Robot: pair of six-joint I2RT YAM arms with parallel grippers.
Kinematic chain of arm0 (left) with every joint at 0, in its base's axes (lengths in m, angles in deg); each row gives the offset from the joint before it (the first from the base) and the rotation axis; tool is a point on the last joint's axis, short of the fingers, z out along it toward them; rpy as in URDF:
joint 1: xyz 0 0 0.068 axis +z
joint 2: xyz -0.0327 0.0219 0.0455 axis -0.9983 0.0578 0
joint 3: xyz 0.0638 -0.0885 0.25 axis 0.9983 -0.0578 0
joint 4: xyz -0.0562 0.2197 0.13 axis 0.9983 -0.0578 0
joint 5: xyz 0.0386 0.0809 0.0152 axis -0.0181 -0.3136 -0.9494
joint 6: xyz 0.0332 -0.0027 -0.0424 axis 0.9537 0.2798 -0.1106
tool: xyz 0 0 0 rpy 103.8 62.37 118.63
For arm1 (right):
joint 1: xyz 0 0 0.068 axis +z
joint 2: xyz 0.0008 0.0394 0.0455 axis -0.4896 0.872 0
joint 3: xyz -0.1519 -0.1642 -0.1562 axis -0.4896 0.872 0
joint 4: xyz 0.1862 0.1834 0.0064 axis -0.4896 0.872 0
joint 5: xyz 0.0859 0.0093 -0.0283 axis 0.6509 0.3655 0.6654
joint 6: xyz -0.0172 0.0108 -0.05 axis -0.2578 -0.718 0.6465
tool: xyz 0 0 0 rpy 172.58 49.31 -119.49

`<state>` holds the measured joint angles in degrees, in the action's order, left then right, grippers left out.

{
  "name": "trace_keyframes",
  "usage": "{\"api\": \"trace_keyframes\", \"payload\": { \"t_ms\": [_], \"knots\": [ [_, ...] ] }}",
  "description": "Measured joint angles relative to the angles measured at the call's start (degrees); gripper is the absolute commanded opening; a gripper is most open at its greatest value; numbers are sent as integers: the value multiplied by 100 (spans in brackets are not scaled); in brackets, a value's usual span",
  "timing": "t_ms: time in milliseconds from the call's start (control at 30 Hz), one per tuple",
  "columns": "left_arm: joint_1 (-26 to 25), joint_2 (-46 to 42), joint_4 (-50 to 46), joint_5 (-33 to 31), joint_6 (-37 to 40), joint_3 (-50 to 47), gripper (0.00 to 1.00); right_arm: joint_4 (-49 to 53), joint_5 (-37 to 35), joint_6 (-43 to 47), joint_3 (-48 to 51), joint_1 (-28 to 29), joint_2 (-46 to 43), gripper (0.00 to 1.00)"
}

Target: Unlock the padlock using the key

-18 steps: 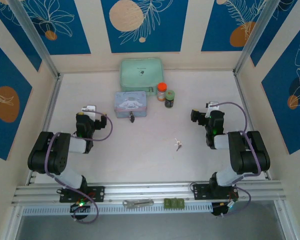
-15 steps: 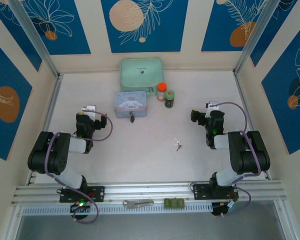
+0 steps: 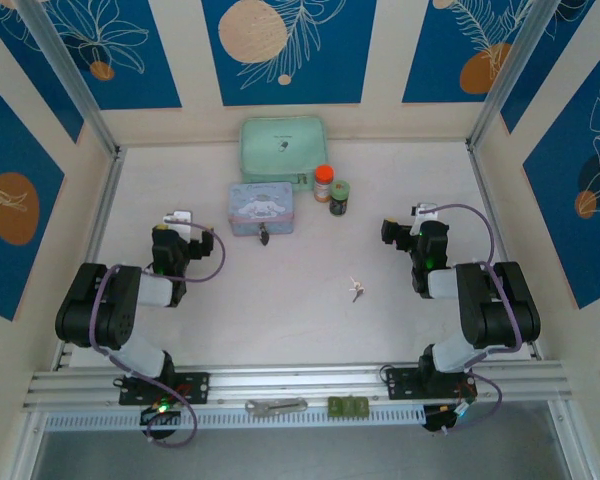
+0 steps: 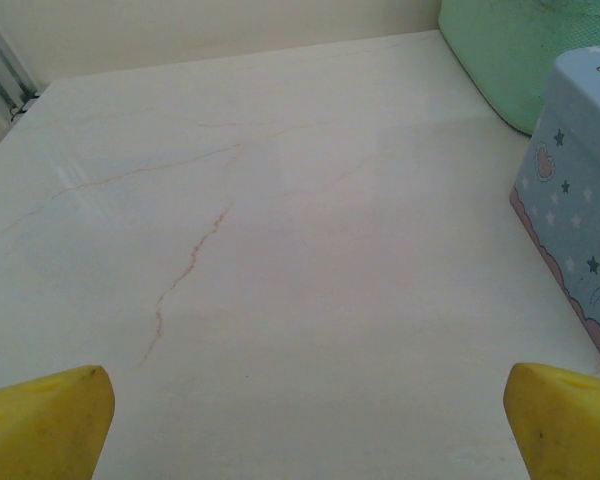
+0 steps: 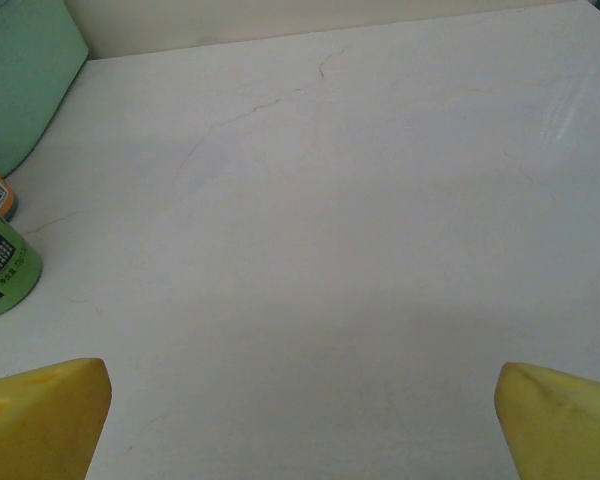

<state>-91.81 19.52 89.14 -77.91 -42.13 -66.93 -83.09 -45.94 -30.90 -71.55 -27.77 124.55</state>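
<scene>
**Nothing grasped yet**

We see the key lying loose mid-worktop, toward the near edge. The left fingers and right fingers gape wide and empty, likely readied for picking. Farther off, the padlock rests against the blue tin.

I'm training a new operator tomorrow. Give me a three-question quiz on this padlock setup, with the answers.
1. True or false: the key lies inside the light blue tin.
2. Which is the padlock closest to? A) green case B) light blue tin C) orange-lidded jar
3. Fill in: the left gripper and the right gripper both stand ____.
Key: 1 false, it lies on the open table; 2 B; 3 open.
</scene>
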Motion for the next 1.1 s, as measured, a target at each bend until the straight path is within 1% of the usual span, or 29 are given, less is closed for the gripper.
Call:
{"api": "trace_keyframes", "payload": {
  "t_ms": [300,367,433,533,600,633,700,767,833,933,1000,1100],
  "knots": [
    [13,-2,0,81,0,0,99,2,50,4,0,2,-2,99],
    [7,-98,-92,31,-2,-2,99,122,22,55,0,72,-120,99],
    [-17,-417,-348,-85,0,-7,99,393,-66,164,-13,238,-428,100],
    [-98,-1244,-1005,-367,-39,68,100,890,-258,313,-203,566,-929,100],
    [-133,-1714,-1471,-529,-173,264,100,1270,-382,341,-444,754,-1165,98],
    [-146,-1917,-1698,-570,-280,393,100,1567,-437,313,-608,857,-1281,97],
    [-201,-2240,-2120,-584,-566,621,96,2236,-496,142,-949,1045,-1475,97],
    [-321,-2509,-2520,-479,-907,796,94,3060,-498,-164,-1325,1246,-1648,92],
    [-507,-2702,-2872,-328,-1287,881,93,3840,-374,-529,-1615,1401,-1759,83],
    [-988,-2892,-3333,-136,-1996,879,91,5021,20,-1082,-1934,1644,-1786,73],
    [-1351,-2918,-3475,-59,-2424,839,88,5692,256,-1399,-1987,1864,-1753,70],
    [-2039,-2920,-3663,-44,-2981,780,88,6603,474,-1790,-1980,2286,-1585,65]
  ]
}}
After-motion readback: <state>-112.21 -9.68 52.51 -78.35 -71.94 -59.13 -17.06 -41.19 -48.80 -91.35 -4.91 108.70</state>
